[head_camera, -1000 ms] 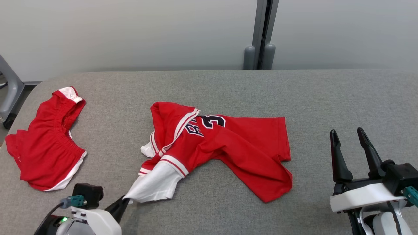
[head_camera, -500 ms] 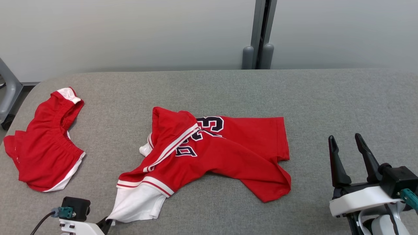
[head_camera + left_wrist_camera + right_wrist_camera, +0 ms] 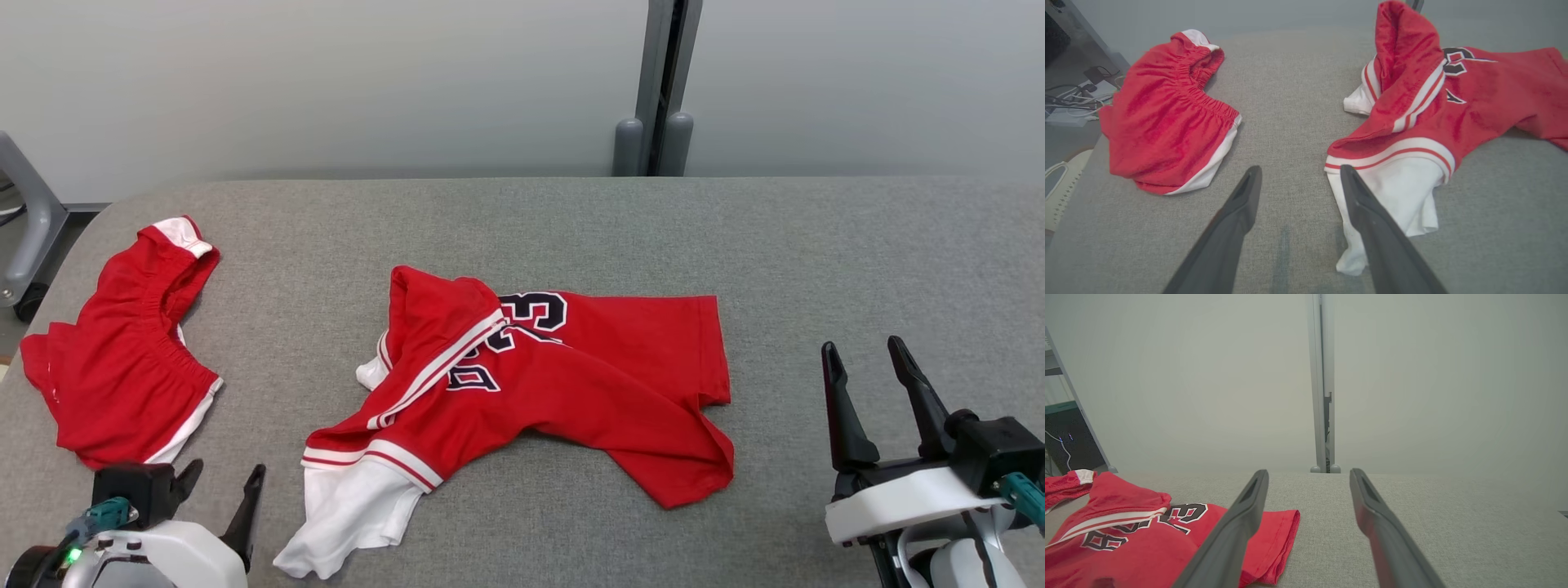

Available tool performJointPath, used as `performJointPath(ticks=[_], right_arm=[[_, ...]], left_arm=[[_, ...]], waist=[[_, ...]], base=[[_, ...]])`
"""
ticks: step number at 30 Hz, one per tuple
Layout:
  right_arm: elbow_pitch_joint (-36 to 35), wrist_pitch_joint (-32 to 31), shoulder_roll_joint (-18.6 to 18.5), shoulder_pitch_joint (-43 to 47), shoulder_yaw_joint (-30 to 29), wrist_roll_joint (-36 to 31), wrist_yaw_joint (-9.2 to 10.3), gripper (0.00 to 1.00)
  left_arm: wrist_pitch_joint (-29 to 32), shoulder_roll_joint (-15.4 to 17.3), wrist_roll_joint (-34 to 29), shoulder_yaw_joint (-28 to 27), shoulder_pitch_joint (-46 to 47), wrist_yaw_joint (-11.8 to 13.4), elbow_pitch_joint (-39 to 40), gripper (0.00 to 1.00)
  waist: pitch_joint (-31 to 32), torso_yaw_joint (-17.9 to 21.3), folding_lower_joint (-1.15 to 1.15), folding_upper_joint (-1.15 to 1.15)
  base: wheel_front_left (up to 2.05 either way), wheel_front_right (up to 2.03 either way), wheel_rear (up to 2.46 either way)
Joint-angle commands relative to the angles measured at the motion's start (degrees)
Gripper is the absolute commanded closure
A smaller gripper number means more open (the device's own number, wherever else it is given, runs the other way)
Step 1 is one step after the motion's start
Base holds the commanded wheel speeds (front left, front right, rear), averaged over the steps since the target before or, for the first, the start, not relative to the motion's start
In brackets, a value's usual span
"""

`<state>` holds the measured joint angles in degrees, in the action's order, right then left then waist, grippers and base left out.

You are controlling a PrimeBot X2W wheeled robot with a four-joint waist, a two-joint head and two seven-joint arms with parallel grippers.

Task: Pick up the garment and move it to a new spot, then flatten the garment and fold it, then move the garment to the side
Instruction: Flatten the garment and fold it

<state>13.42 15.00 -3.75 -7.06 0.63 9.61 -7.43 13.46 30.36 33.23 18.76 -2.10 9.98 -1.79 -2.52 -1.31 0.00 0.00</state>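
The garment (image 3: 571, 384) is a red jersey with white trim and dark numbers, lying crumpled in the middle of the grey table (image 3: 571, 220). Its white sleeve (image 3: 351, 514) stretches toward the front left and rests on the cloth surface. My left gripper (image 3: 227, 469) stands open just left of that sleeve, holding nothing. In the left wrist view the left gripper (image 3: 1300, 169) has bare table between its fingers, and its right finger overlaps the edge of the sleeve (image 3: 1396, 204). My right gripper (image 3: 863, 347) is open and empty, right of the garment (image 3: 1126, 547), over bare table.
Red shorts (image 3: 122, 367) with white trim lie at the table's left end, close to my left gripper. A grey post (image 3: 657, 82) stands behind the far edge. A metal frame leg (image 3: 24, 237) and floor cables (image 3: 1069, 106) sit past the left edge.
My left gripper, which was shut on the white sleeve and dragged it toward the front left, has opened and let go. The sleeve now lies on the table. The right arm has stayed put.
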Motion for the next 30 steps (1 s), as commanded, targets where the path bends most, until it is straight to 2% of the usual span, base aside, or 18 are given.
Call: performJointPath(ticks=[1,9,15,21,30], right_arm=[[-0.09,0.30,-0.39,0.19,0.29,-0.03,-0.11,0.00],[-0.04,0.30,-0.77,0.59,1.48,0.47,-0.11,0.00],[0.00,0.30,-0.84,0.90,1.89,0.92,-0.11,0.00],[0.20,0.30,-0.55,1.64,2.32,1.48,-0.11,0.00],[0.79,0.30,-0.40,1.27,2.56,2.10,-0.11,0.00]], left_arm=[[-2.52,-0.41,-0.91,-0.69,0.56,0.81,1.14,0.00],[-15.24,-4.88,-2.42,-3.74,1.01,3.64,4.47,0.00],[-21.73,-7.27,-2.53,-4.66,-0.10,4.16,4.56,0.00],[-26.65,-9.65,-2.60,-4.25,-1.12,2.61,2.33,0.00],[-28.44,-12.45,-3.15,-4.74,0.41,0.13,-0.85,0.00]], waist=[[0.13,-0.13,0.00,0.00],[0.67,0.06,0.00,0.00],[1.21,0.54,0.00,0.00],[1.92,0.84,0.00,0.00],[1.49,0.13,0.00,0.00]], base=[[0.00,0.00,0.00],[0.00,0.00,0.00],[0.00,0.00,0.00],[0.00,0.00,0.00],[0.00,0.00,0.00]])
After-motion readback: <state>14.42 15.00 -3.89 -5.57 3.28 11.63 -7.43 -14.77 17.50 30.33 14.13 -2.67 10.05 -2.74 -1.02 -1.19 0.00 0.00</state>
